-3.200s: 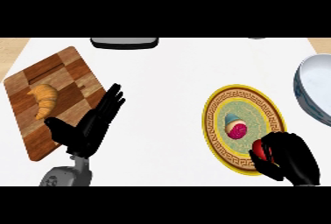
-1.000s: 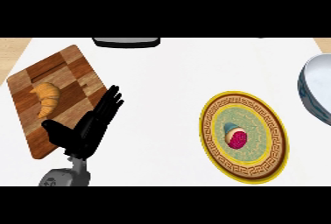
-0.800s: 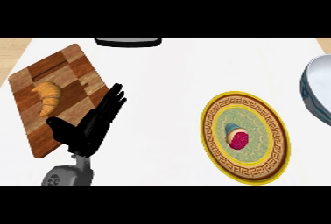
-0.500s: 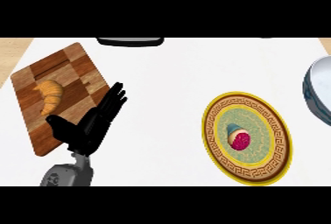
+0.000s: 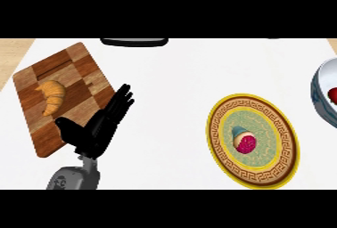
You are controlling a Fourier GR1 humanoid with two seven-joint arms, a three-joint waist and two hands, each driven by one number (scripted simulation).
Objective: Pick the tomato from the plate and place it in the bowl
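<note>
A croissant (image 5: 51,95) lies on the cutting board (image 5: 79,71) at the worktop's (image 5: 178,89) left edge, the plate (image 5: 253,176) (one small item (image 5: 245,141) on it) sits toward the right, and the bowl (image 5: 318,95) holding the tomato (image 5: 332,95) meets the right edge.

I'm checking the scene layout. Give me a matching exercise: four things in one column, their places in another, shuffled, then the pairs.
Things:
1. croissant
2. plate
3. bowl
4. left robot hand

Places:
A. at the view's right edge, partly cut off
B. on the wooden board
C. on the counter, right of centre, holding a small red and pale item
D. open, over the board's right edge

Pairs: 1-B, 2-C, 3-A, 4-D
</note>
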